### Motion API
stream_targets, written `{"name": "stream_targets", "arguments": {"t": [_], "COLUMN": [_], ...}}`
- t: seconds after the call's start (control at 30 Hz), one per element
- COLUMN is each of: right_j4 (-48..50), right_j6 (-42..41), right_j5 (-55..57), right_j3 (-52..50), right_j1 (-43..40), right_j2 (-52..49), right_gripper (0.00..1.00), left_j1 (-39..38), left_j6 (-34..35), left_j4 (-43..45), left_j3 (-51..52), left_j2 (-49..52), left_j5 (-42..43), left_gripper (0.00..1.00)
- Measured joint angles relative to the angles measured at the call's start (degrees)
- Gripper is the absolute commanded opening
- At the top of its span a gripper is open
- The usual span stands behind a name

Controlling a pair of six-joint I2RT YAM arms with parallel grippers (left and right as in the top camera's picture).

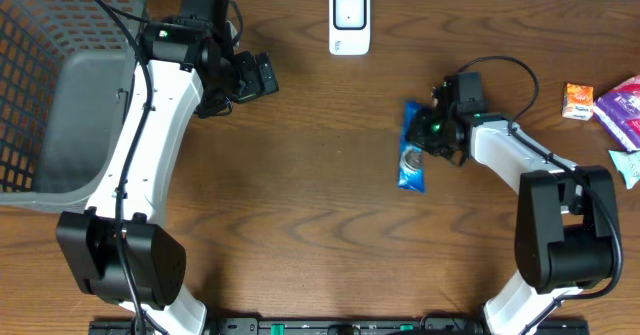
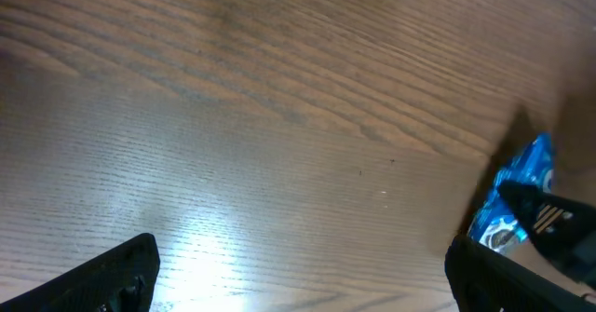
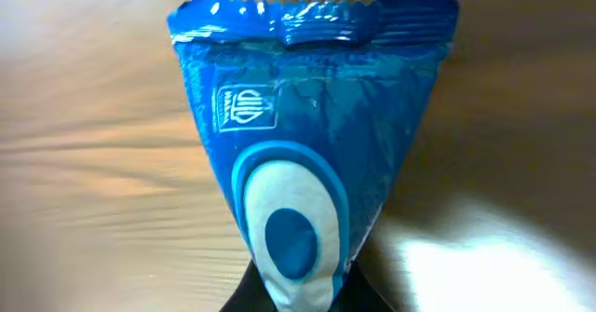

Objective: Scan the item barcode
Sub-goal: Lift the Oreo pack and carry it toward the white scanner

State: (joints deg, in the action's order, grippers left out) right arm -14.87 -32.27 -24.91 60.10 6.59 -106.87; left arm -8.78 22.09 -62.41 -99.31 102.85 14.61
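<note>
Currently, your right jaws clamped on the middle of the blue packet (image 1: 411,165), packet on the counter (image 1: 320,225) right of centre, well apart from the white scanner (image 1: 349,21), your left jaws wide apart near the grey basket (image 1: 30,35).

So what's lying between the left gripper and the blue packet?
Nothing: only bare wooden table separates the left gripper from the blue packet, as the overhead and left wrist views both show.

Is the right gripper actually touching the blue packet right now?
Touching. The right wrist view shows the middle of the blue packet pinched in the right gripper, its dark fingers pressed against both sides with no gap.
</note>
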Motion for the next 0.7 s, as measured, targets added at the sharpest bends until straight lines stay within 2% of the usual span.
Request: {"name": "stream_targets", "arguments": {"t": [0.13,0.3,0.57,0.7], "right_j4": [16.52,35.01,55.17,63.60], "right_j6": [-7.87,-21.27,-43.60,-50.03], "right_j5": [-18.91,-35.65,-51.67,-56.43], "right_j3": [-0.15,0.13,0.15,0.15], "right_j1": [-2.56,-4.42,-4.50,-4.50], "right_j2": [-0.09,-0.11,-0.11,-0.13], "right_gripper": [0.01,0.02,0.01,0.01], "left_j1": [0.00,0.00,0.00,0.00], "left_j6": [-0.02,0.00,0.00,0.00], "left_j4": [-0.02,0.00,0.00,0.00], "left_j3": [0.00,0.00,0.00,0.02], "left_j2": [0.00,0.00,0.00,0.00], "left_j5": [0.02,0.00,0.00,0.00], "left_gripper": [0.98,0.98,0.98,0.98]}}
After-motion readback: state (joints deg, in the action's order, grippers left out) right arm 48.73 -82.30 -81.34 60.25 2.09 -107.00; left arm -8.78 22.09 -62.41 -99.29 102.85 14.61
